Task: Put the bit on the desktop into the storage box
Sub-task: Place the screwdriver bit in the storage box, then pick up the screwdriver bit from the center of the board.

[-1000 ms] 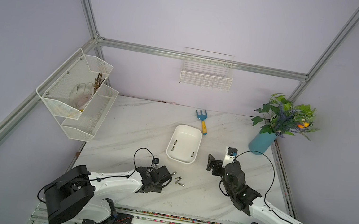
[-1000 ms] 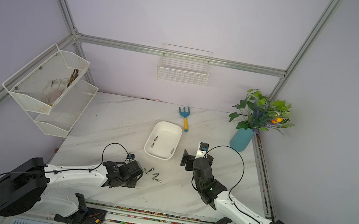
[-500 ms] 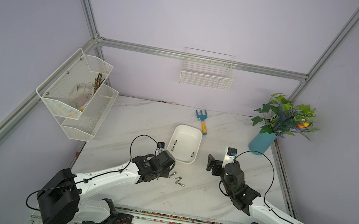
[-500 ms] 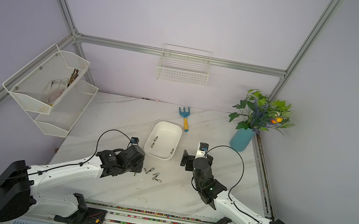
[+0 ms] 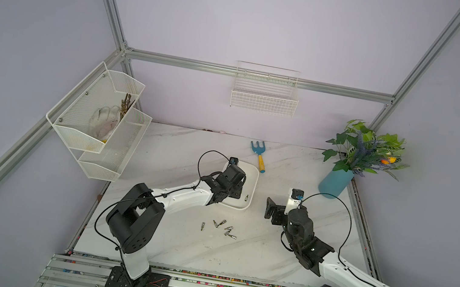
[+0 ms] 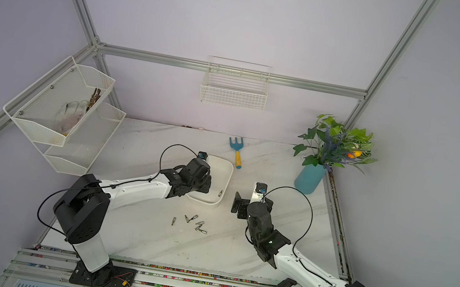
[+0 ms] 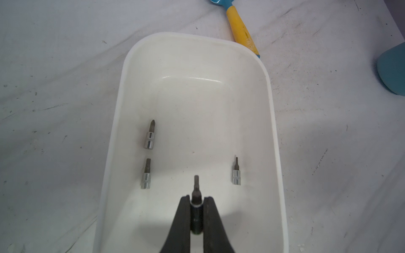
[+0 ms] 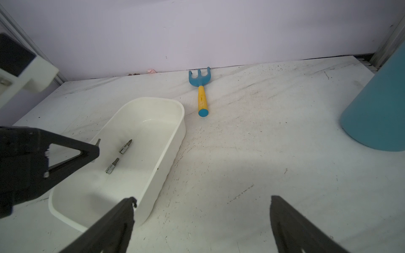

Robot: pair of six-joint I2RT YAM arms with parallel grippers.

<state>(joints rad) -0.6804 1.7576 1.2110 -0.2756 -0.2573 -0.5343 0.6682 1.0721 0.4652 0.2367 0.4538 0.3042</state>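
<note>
The left gripper [image 7: 196,200] pinched a socket bit [image 7: 196,185] above the storage box [image 7: 272,122], long axis in line with its jaws, tip pointing beyond them. The right gripper [image 8: 202,198] gaped wide.

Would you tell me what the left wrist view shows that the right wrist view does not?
Only the left wrist view: a third loose bit in the storage box, and the held bit clamped in the left gripper. Only the right wrist view: the rake's blue tines, the back wall and the open right gripper. Both: the box, two loose bits, the left gripper, the rake's yellow handle, the blue vase.
</note>
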